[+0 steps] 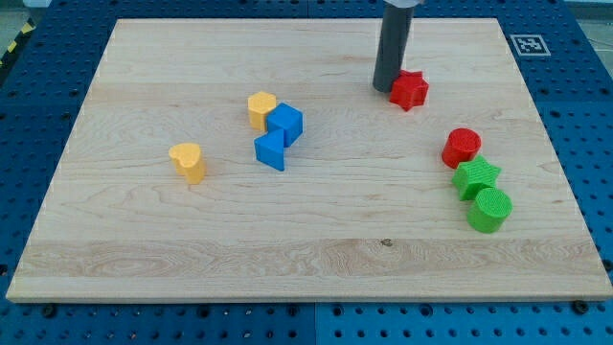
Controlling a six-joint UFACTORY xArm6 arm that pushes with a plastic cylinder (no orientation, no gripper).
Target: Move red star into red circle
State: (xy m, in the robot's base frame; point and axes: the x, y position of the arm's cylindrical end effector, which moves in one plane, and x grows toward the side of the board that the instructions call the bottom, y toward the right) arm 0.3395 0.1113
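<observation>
The red star (409, 90) lies on the wooden board near the view's top, right of centre. My tip (385, 88) stands right at the star's left side, touching it or nearly so. The red circle (462, 147) is a round red block lower and to the right of the star, about a block's width of bare board away from it.
A green star (476, 177) and a green cylinder (489, 209) sit just below the red circle. A yellow hexagon (261, 109), a blue cube (285, 125) and a blue triangle (271, 150) cluster left of centre. A yellow heart (189, 162) lies further left.
</observation>
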